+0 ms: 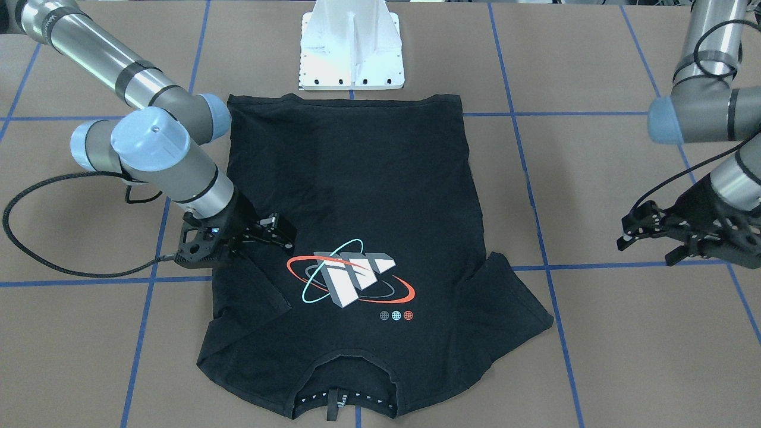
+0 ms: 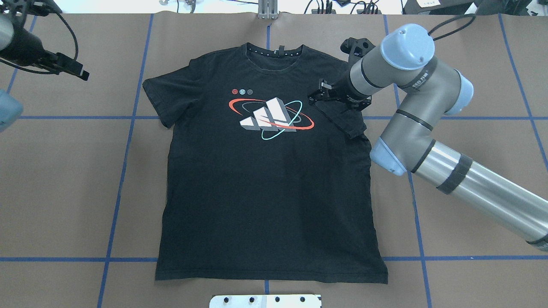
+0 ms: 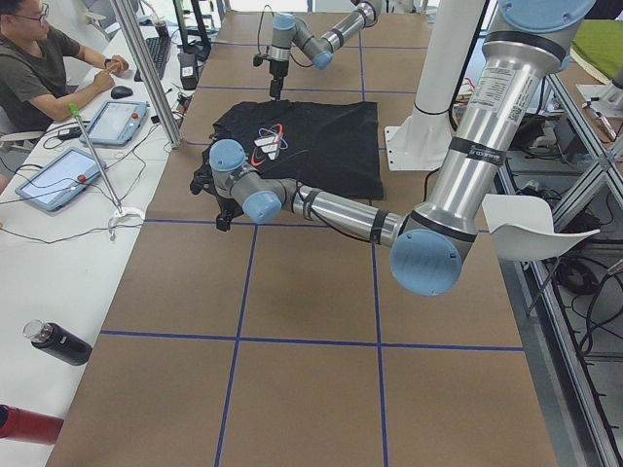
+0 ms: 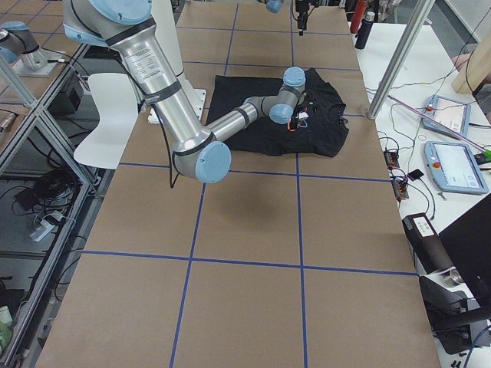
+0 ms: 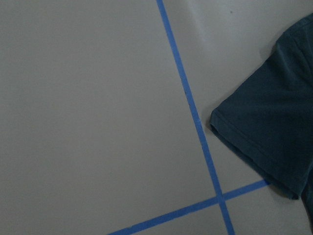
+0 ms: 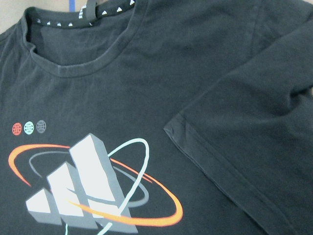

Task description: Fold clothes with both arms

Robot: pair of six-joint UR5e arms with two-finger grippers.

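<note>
1. Right gripper (image 2: 317, 92) first, on its right arm (image 2: 428, 141) reaching in over the shirt: we see the jaws parted with nothing between them, low over the folded sleeve near the chest print; whether they touch the cloth, we cannot tell
2. Over to the left gripper (image 1: 648, 242): jaws spread as well, empty, hanging over bare table well apart from the shirt, and its wrist camera catches only a sleeve tip and a cross of blue tape (image 5: 195, 127)
3. Now the table (image 2: 64, 192), covered in brown paper, with blue tape lines marking it into squares
4. On it, between the two arms, we have the black T-shirt (image 2: 265, 192), lying flat and print up, hem towards the white pedestal base (image 1: 352, 47), collar on the far side from the robot
5. Next, the sleeve on the right arm's side (image 2: 342, 115), which lies turned inward over the shirt's body, its hem running diagonally
6. We see the other sleeve (image 2: 160, 100) spread out flat on the paper
7. On the chest sits the three-bar logo (image 2: 269, 115), white-grey, ringed in red and teal
8. Smallest now: the collar (image 2: 276, 53), and three little round marks (image 2: 242, 91) between it and the logo
</note>
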